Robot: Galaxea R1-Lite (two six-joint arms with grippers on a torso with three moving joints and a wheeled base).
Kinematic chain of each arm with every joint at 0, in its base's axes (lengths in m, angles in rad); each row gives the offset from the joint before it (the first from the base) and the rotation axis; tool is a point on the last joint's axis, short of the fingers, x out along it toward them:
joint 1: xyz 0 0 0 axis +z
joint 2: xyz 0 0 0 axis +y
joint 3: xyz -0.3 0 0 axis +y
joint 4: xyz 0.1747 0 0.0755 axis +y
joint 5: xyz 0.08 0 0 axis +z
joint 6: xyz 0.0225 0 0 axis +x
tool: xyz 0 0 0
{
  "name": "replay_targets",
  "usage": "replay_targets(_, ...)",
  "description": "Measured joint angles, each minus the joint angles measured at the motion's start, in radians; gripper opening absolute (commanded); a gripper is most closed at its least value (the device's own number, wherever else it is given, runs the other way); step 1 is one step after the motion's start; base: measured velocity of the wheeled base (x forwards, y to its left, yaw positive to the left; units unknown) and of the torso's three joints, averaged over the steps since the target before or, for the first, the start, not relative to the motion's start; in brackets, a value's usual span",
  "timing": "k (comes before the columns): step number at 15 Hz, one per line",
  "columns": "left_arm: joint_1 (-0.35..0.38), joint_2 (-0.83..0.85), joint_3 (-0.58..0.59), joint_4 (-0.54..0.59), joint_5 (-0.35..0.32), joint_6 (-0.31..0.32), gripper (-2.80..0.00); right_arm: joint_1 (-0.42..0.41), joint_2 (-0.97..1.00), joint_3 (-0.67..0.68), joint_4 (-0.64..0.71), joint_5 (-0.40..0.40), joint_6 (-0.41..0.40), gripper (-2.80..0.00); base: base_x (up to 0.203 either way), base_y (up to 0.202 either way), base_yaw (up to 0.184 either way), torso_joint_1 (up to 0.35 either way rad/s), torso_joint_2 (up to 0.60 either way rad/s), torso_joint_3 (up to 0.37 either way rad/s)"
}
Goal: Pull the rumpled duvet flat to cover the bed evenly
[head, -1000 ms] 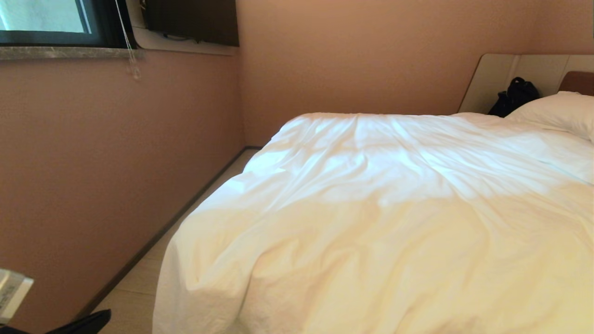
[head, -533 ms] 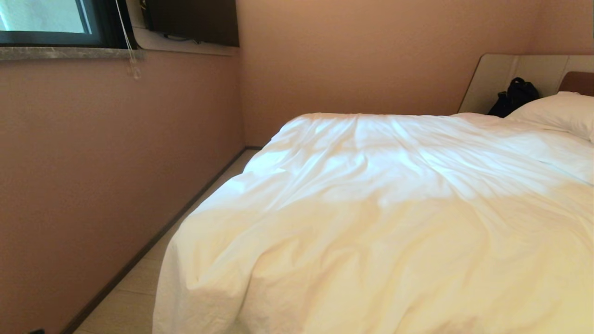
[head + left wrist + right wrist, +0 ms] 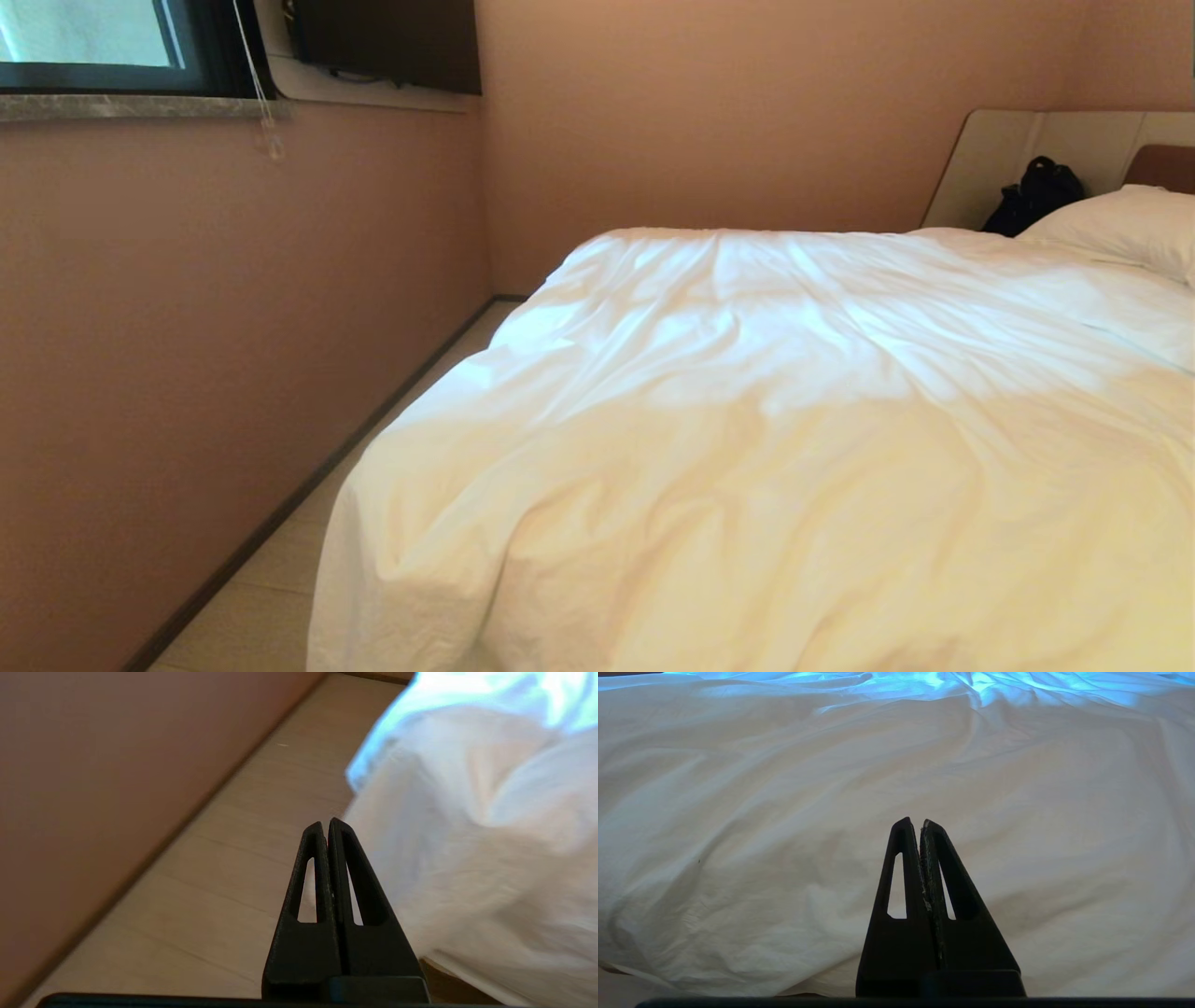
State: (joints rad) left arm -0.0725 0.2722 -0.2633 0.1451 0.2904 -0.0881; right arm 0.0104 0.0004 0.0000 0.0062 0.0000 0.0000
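Observation:
The white duvet (image 3: 794,439) lies spread over the bed, creased, and its near left corner hangs down toward the floor. Neither arm shows in the head view. My left gripper (image 3: 325,822) is shut and empty; it hangs over the floor strip beside the duvet's hanging corner (image 3: 467,835), apart from it. The tan bed base (image 3: 448,977) shows under the cloth. Low at the bed's near side, my right gripper (image 3: 914,820) is shut and empty, facing the duvet (image 3: 831,812).
A pinkish wall (image 3: 187,373) runs along the bed's left side, leaving a narrow strip of pale wooden floor (image 3: 280,579). A pillow (image 3: 1120,229) and a black bag (image 3: 1032,196) sit by the beige headboard surround (image 3: 990,149). A window (image 3: 93,37) is high on the left.
The left arm, seen at the lower left corner of the head view a second ago, has dropped out of that view. The duvet has not moved.

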Motion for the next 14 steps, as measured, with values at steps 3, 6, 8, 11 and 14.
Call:
replay_targets(3, 0.06, -0.072, 0.023, 0.003, -0.008, 0.066, -2.8, 0.0, 0.0, 0.0, 0.0, 0.0, 0.0, -2.8, 0.0, 0.0, 0.0, 0.0, 0.0, 0.0)
replay_targets(6, 0.068, -0.184, 0.078, 0.003, -0.11, 0.136, -2.8, 0.0, 0.0, 0.0, 0.0, 0.0, 0.0, -2.8, 0.0, 0.0, 0.0, 0.0, 0.0, 0.0)
replay_targets(8, 0.069, -0.234, 0.118, -0.006, -0.181, 0.15, -2.8, 0.0, 0.0, 0.0, 0.0, 0.0, 0.0, -2.8, 0.0, 0.0, 0.0, 0.0, 0.0, 0.0)
replay_targets(11, 0.069, -0.263, 0.169, -0.039, -0.208, 0.148, -2.8, 0.0, 0.0, 0.0, 0.0, 0.0, 0.0, -2.8, 0.0, 0.0, 0.0, 0.0, 0.0, 0.0)
replay_targets(14, 0.069, -0.27, 0.202, -0.045, -0.269, 0.152, -2.8, 0.0, 0.0, 0.0, 0.0, 0.0, 0.0, -2.8, 0.0, 0.0, 0.0, 0.0, 0.0, 0.0)
